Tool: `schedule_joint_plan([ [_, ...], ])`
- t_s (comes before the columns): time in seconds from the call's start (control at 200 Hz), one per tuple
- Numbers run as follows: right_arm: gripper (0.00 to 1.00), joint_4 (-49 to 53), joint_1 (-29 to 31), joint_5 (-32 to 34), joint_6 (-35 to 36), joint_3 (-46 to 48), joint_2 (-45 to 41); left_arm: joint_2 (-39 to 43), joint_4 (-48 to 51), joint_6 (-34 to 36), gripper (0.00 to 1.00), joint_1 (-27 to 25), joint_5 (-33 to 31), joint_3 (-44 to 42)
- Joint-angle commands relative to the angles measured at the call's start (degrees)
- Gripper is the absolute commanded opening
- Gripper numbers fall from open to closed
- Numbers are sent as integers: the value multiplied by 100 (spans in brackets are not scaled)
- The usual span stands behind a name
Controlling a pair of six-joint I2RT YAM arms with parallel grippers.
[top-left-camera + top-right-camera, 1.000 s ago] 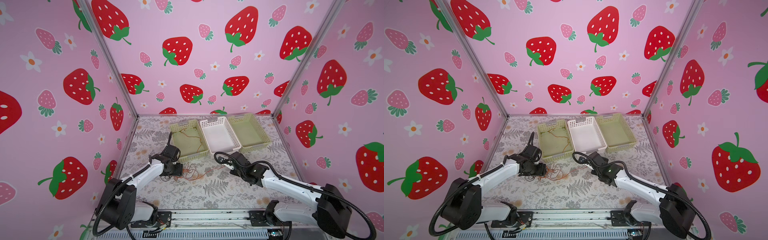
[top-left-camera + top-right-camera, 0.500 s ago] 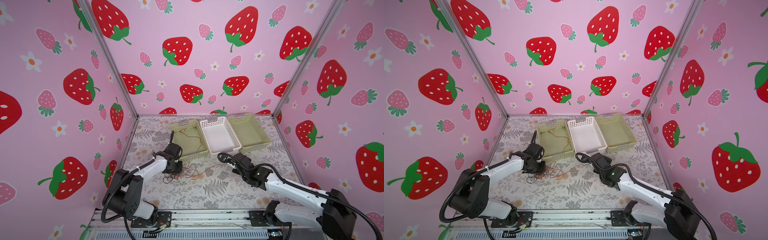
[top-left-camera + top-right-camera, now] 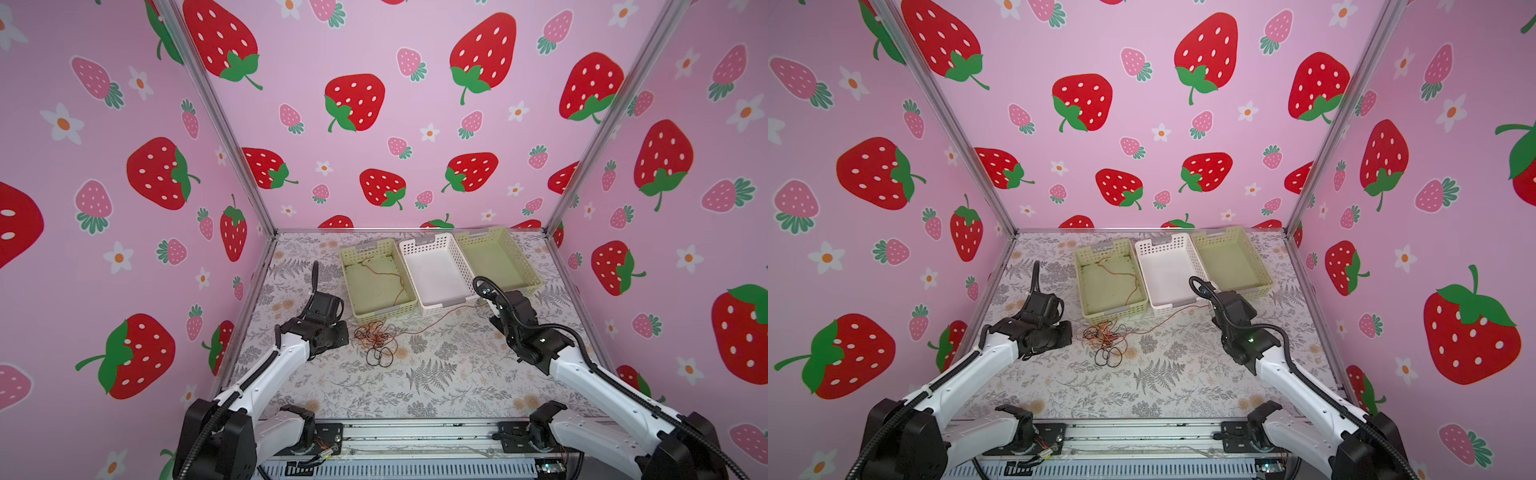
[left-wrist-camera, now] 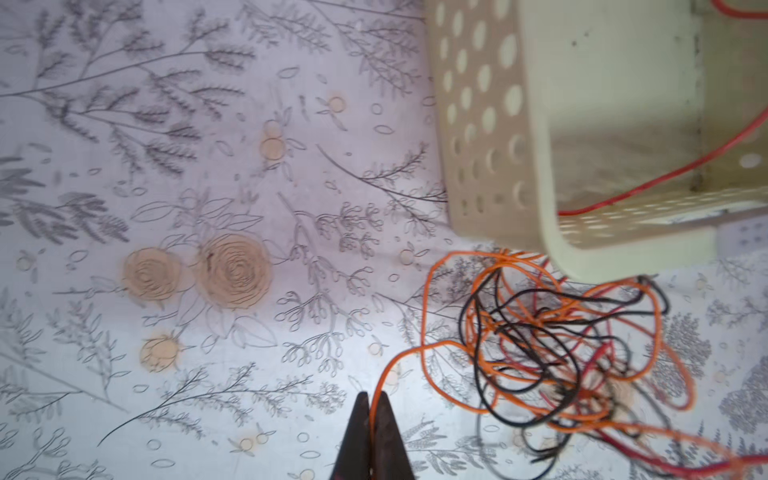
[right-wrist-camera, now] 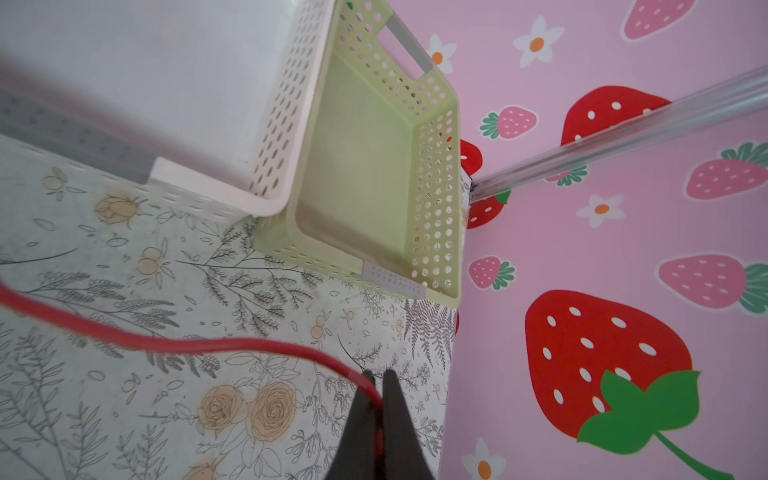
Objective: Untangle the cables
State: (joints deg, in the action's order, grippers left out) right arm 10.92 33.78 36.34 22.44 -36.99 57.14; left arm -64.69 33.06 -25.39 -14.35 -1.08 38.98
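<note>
While the left hand (image 4: 374, 395) pinches shut on an orange wire (image 4: 423, 320) at the pile's edge, the cables (image 3: 376, 336) lie knotted on the counter (image 3: 436, 395). Further back, by the white basket (image 3: 444, 303), the right hand (image 5: 376, 374) is clamped on the red wire (image 5: 232, 344). It all looks light, floppy and snag-prone, so take loose ends.

Front floor lying open, back edge filling up

The left green basket (image 3: 384, 312), white basket (image 3: 444, 305) and right green basket (image 3: 525, 289) are standing side by side along the back wall. The cable tangle (image 3: 376, 337) is lying just before the left green basket, with an orange cable (image 4: 392, 363) and a reddish cable (image 5: 232, 344) stretching sideways from it. The table (image 3: 436, 388) is lying bare nearer the front.
</note>
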Motion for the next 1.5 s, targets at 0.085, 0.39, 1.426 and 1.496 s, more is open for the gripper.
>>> schedule_joint_plan([
  [0.085, 0, 171, -303, -302, -221, -304, -236, 110, 171, -100, 0, 231, -14, -90],
  [0.39, 0, 351, -118, -1417, 152, -374, -166, 286, -442, -188, 53, -408, 637, 107],
  [1.426, 0, -238, 436, -1195, 455, -251, -261, -2303, -1281, 190, 40, -1228, 1396, 710],
  [1.496, 0, -261, 435, -1093, 420, -294, -231, -2266, -1150, 226, 28, -1228, 1339, 733],
])
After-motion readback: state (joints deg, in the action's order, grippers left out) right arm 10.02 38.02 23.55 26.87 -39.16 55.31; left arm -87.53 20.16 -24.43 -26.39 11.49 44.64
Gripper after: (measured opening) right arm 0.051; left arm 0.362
